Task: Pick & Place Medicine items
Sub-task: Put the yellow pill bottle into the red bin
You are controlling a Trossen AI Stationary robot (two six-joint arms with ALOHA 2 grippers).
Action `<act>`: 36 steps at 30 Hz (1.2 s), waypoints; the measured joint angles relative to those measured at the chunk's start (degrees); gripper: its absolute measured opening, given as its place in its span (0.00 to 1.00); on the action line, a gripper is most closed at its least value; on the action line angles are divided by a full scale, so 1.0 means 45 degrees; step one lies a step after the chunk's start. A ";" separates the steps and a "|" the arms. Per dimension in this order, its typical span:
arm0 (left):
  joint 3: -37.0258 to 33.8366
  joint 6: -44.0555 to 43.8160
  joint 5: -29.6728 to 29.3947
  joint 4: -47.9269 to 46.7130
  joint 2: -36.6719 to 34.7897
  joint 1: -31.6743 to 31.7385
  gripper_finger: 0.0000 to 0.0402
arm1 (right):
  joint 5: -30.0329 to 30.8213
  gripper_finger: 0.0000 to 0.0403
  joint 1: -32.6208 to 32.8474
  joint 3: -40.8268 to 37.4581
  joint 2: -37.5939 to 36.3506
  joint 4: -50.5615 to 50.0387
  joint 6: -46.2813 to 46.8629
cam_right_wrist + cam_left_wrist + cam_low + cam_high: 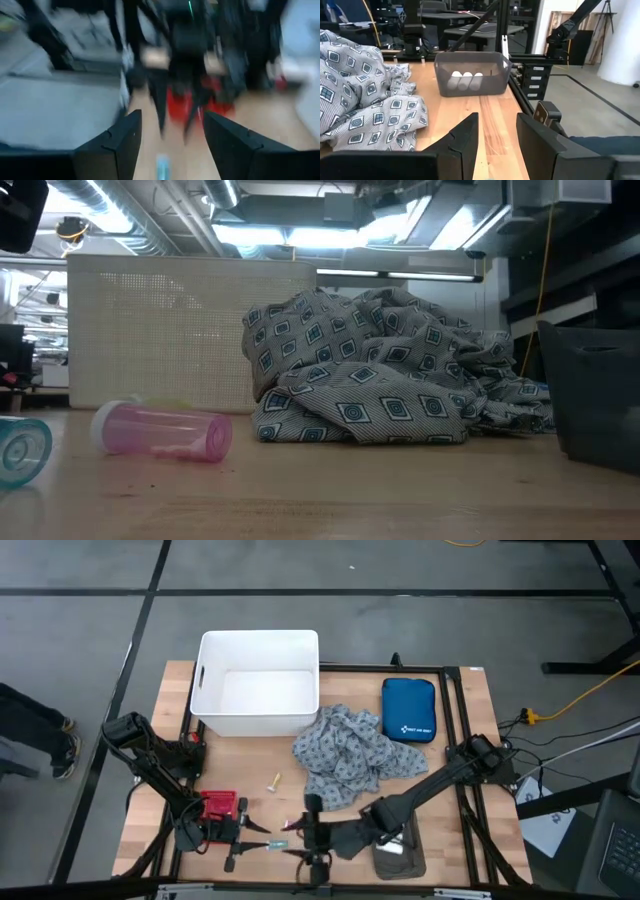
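A teal tube (277,843) lies on its side on the wood near the table's near edge. My left gripper (254,838) is open just left of it, and my right gripper (296,840) is open just right of it, the two facing each other. The right wrist view shows the teal tube (162,165) low between that gripper's open fingers (170,120). A yellow item (273,781) lies beside the cloth. In the low view a pink tube (160,431) lies on its side, with a teal round end (20,450) at the edge. White items (466,80) sit in the grey basket (472,74).
The red mesh basket (220,805) stands by my left arm. The grey patterned cloth (350,755) is heaped mid-table, with the blue pouch (408,710) and a white bin (258,682) behind it. The grey basket (397,852) sits near the near edge, under my right arm.
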 joint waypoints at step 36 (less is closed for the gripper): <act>-0.0005 -0.5266 0.1962 -0.9791 -0.3580 0.4680 0.32 | -0.3717 0.52 -0.0236 0.0000 -0.0117 0.0223 -0.1949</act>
